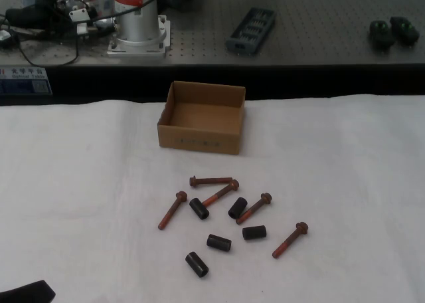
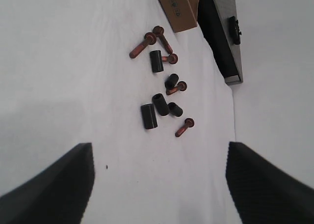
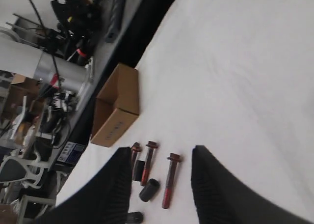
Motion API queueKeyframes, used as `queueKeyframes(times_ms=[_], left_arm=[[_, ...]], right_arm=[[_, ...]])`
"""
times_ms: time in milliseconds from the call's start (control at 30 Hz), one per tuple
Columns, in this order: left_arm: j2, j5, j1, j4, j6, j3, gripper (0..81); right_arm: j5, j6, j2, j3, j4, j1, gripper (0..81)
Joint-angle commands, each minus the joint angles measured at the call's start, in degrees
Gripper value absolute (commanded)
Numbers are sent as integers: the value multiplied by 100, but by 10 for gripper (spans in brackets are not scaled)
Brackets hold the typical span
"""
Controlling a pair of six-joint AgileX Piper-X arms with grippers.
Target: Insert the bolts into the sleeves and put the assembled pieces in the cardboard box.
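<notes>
Two grippers: the left gripper and the right gripper each hang over the white cloth, the left's fingers spread wide, the right's only part open, nothing held.
Bolts: five bolts lie loose in a scatter on the cloth, none inside a sleeve.
Sleeves: five black sleeves lie mixed among them, some just beside a bolt, all bare.
Box: the cardboard box stands beyond the scatter, near it, open side up; the part of its floor that can be seen is bare.
Done: nothing, by the look of it.
Left: all five pairs to be joined, then carried into the box.
Next step, likely: pick one bolt and one sleeve.
</notes>
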Motion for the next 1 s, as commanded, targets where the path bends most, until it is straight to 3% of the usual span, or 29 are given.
queueKeyframes(times_ms=[0, 267, 667, 967], left_arm=[[3, 4, 11, -116, -43, -67, 545], [3, 4, 11, -116, -43, -67, 545], [3, 5, 11, -70, -43, -67, 545], [3, 5, 11, -70, -43, -67, 545]], right_arm=[[-388, 27, 475, -46, -574, 67, 312], [-541, 27, 2636, -436, -1713, 721, 284], [-177, 125, 6846, -2736, -2133, 2543, 284], [44, 237, 8666, -4151, -849, 2816, 284]])
